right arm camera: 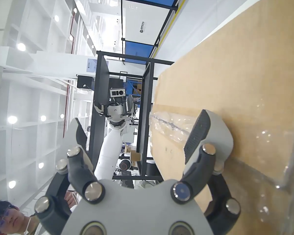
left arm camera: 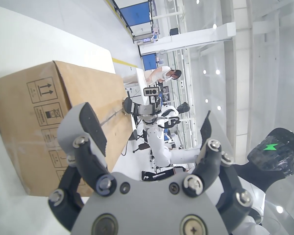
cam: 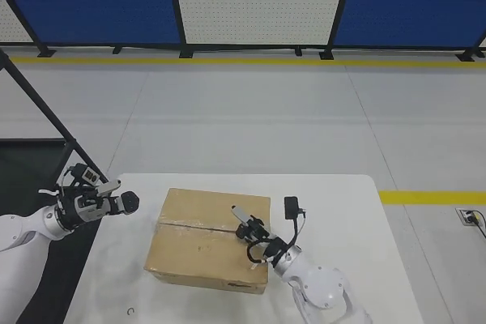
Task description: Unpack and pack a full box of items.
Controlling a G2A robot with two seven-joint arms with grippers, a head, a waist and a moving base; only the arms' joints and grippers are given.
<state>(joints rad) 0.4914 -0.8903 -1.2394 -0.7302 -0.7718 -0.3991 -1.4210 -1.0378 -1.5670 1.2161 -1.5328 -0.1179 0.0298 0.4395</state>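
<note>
**Box closed and taped; both grippers spread**

1. Box (cam: 198,247): I see one cardboard box sitting mid-table (cam: 340,211), somewhat left of centre. Its top flaps are shut. The seam between them runs left to right across the top. In the right wrist view, clear tape (right arm camera: 166,125) lies wrinkled along that seam. The left wrist view shows printed handling marks on the box's left side.

2. Right gripper (cam: 241,217): it sits over the right part of the box top, just at the seam. Its fingers are spread apart. From its own wrist view, one finger (right arm camera: 205,135) is right next to the cardboard, beside the tape. I cannot tell whether it touches the surface. The other finger stands clear above the box.

3. Left gripper (cam: 128,201): it hangs over the table's left edge, level with the far left corner of the box and pointing toward it. There is a gap between it and the cardboard. Its own wrist view shows the fingers (left arm camera: 91,121) spread wide, with the box's left side beyond them.
</note>
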